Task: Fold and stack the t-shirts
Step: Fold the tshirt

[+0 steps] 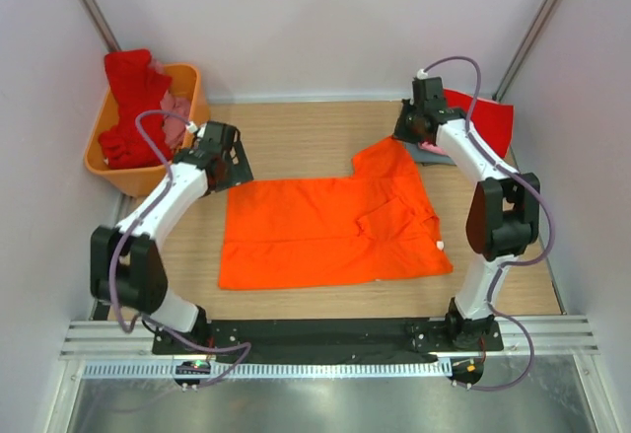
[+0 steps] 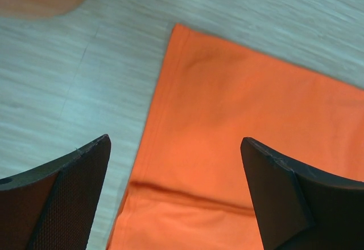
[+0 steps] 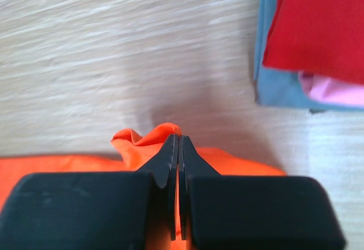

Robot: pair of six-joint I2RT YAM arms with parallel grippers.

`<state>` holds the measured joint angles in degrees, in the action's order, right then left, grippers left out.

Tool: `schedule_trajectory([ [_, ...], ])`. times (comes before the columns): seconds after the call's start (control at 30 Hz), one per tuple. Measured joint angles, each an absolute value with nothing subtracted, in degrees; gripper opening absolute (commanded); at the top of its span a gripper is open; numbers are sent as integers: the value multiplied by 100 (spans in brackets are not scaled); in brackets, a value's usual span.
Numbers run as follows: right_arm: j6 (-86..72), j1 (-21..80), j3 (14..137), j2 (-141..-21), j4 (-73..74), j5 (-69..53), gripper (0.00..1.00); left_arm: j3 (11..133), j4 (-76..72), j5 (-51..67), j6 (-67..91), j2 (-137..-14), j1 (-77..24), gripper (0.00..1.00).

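Observation:
A bright orange t-shirt lies spread flat in the middle of the table, its white neck label at the right edge. My left gripper hovers over the shirt's far left corner, open, with the cloth's edge on the table below its fingers. My right gripper is at the far right sleeve and is shut on a pinch of the orange cloth. A folded red shirt lies on a grey-blue one, with pink cloth between them, just right of my right gripper.
An orange plastic basket stands at the far left, holding a red shirt and a pink one. White walls close in the table on three sides. The arm bases sit on a black rail at the near edge.

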<state>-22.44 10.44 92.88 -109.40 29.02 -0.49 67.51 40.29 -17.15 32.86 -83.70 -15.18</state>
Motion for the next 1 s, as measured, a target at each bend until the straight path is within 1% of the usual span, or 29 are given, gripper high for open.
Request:
schedule_trajectory([
  [0.2,-2403,1170,8278,-10272,2655,-388,1,7550,3623,-1734,3409,-10044,-1393,89],
  [0.33,-2421,1271,7703,-10071,2681,-451,1,7771,3450,-1710,3404,-10641,-1295,86],
  [0.4,-2418,1291,7603,-9981,2751,-473,1,7789,3389,-1691,3404,-10792,-1236,86],
  [0.7,-2418,1280,7592,-9708,2709,-519,1,7787,3015,-1525,3433,-10921,-947,78],
  [0.93,-2416,1280,7467,-9708,2692,-537,1,7787,2779,-1426,3516,-11242,-926,66],
  [1.0,-2414,1280,7467,-9708,2692,-537,1,7758,2749,-1409,3562,-11301,-926,65],
])
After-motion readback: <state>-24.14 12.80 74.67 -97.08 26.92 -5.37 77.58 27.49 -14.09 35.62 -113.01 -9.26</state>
